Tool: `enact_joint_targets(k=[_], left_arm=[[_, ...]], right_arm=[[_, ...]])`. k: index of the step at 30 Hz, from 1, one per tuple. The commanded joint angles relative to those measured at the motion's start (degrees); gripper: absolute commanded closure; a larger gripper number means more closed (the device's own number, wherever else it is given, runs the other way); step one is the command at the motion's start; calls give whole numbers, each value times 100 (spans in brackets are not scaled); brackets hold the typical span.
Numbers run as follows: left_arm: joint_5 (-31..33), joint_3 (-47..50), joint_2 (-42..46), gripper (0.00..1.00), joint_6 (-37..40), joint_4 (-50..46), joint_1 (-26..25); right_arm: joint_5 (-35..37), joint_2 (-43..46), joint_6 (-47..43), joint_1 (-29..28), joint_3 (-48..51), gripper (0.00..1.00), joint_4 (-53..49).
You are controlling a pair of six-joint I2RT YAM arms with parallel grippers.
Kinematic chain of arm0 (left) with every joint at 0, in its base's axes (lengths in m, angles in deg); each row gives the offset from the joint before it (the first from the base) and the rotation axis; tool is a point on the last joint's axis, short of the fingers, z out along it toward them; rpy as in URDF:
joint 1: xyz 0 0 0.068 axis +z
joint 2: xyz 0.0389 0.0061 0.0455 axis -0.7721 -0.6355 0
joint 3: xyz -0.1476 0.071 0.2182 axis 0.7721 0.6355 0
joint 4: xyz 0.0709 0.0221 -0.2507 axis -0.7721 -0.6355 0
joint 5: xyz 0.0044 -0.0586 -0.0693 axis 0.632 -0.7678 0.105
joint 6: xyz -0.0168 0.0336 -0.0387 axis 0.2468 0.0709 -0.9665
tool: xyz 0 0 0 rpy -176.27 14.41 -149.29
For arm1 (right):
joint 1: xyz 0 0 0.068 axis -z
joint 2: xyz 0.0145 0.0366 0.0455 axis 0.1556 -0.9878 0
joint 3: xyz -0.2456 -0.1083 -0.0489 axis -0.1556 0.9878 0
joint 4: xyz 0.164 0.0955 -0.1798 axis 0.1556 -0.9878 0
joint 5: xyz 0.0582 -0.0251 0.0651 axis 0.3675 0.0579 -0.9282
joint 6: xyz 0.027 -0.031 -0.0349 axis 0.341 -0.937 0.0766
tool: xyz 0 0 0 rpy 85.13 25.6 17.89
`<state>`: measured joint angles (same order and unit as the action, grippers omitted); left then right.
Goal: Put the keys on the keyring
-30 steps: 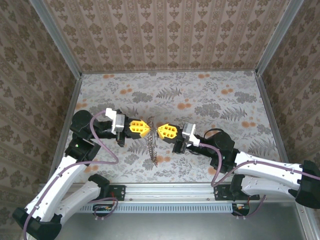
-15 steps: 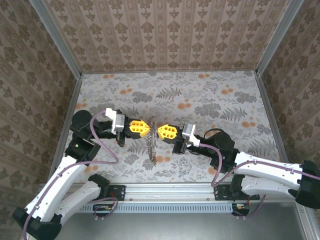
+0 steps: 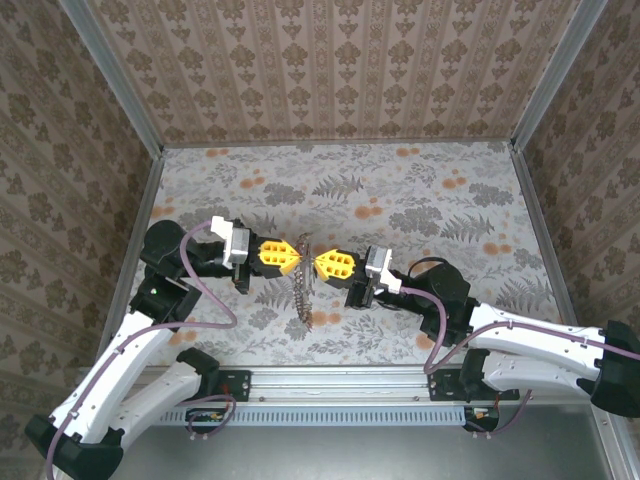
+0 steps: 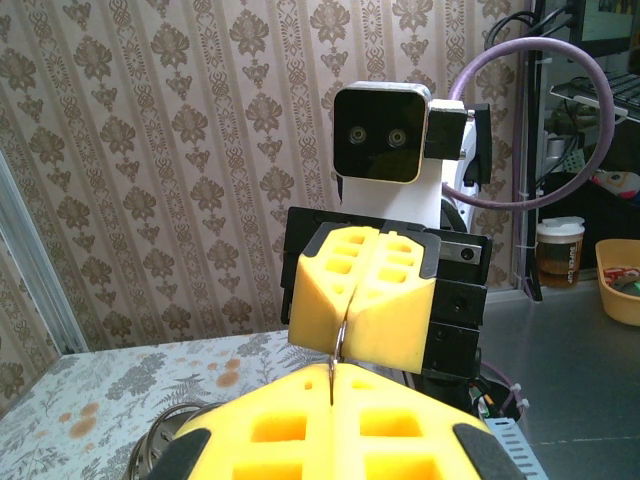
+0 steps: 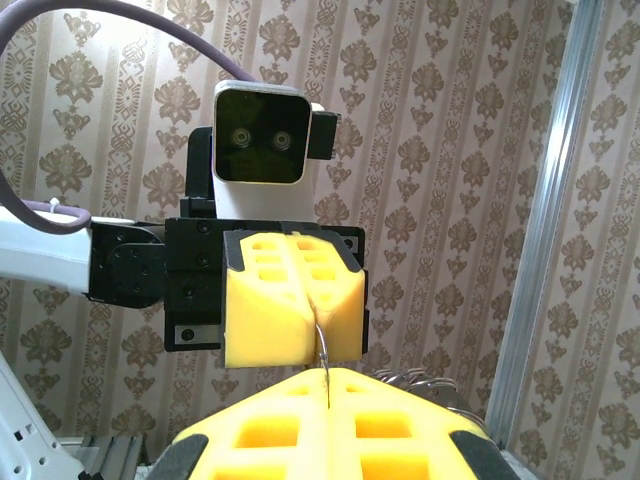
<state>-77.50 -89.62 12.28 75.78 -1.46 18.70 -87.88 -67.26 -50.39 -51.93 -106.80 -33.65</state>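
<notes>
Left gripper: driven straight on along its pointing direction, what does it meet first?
The left gripper would likely meet the right gripper, facing it fingertip to fingertip; only the keyring strand spans the small gap.

Keyring [image 3: 302,290], thin grey-brown chain-like band, pinched between left pincer [image 3: 296,256] and right pincer [image 3: 318,262], dangling towards bench [image 3: 420,200].

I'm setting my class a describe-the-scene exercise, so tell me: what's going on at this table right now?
Two robot arms are handling the keyring. The left arm and the right arm meet tip to tip above the patterned table. Each has its jaws shut on the thin metal band between them. The rest of the keyring hangs below the jaws, toward the table.
</notes>
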Motion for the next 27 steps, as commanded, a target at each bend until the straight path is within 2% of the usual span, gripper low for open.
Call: enact_joint_targets(k=[1, 27], left_arm=[[-99, -57, 84, 100, 110, 129, -21], [-119, -47, 92, 100, 84, 168, -25]], right_arm=[[-121, 5, 78, 33, 13, 100, 250], [-48, -122, 37, 31, -133, 100, 125]])
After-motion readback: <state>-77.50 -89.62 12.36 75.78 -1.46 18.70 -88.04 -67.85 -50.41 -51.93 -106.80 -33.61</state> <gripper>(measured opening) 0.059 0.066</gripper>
